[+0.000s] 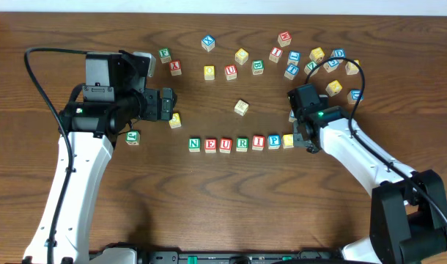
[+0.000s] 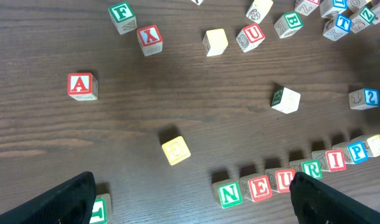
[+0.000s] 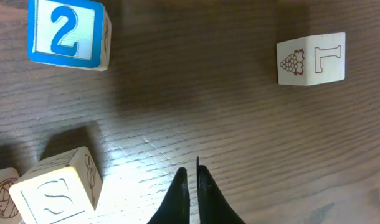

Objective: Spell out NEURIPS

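On table (image 1: pixel 209 213), NEURIPS row (image 1: pixel 241 143) centre-front, all seven letters in order. L gripper (image 1: pixel 167 104) spread wide, empty. R gripper (image 3: pixel 191 177) pinched shut, empty, just beside S cube (image 3: pixel 56 193). Prob. light, rigid wood, smooth, not fragile, apt to slide if nudged; best pinched across opposite flat sides.

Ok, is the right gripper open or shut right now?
Shut. In the wrist view the right gripper has its fingertips pressed together with nothing between them; the S cube lies apart from them.
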{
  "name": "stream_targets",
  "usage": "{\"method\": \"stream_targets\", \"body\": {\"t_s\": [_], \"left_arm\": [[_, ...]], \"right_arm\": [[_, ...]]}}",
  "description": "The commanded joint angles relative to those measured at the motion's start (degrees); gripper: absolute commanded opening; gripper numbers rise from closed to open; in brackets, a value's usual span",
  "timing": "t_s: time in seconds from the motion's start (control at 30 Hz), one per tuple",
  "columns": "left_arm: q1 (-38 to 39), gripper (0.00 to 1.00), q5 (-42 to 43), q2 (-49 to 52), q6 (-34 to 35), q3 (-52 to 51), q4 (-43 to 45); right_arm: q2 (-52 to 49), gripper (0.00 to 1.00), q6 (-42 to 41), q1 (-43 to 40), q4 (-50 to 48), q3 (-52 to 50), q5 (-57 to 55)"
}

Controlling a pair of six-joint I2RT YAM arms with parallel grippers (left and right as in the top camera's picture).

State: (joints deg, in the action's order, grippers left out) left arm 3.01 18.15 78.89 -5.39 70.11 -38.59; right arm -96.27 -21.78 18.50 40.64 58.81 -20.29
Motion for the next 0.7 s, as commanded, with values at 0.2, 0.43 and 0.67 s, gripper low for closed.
{"method": "stream_targets", "body": {"t_s": [0.2,0.43,0.67], "left_arm": [[-0.2,0.98,0.7,-0.5,-0.4,1.4,0.0],[-0.2,0.98,0.7,-0.5,-0.4,1.4,0.0],[-0.2,0.98,0.7,-0.5,-0.4,1.4,0.0]], "right_arm": [[-0.4,0.01,0.7,-0.5,-3.2,-2.1,5.1],[-0.4,0.02,1.0,-0.5,-7.1,-5.0,7.4],[-0.4,0.01,1.6,-0.5,-7.1,-5.0,8.3]]}}
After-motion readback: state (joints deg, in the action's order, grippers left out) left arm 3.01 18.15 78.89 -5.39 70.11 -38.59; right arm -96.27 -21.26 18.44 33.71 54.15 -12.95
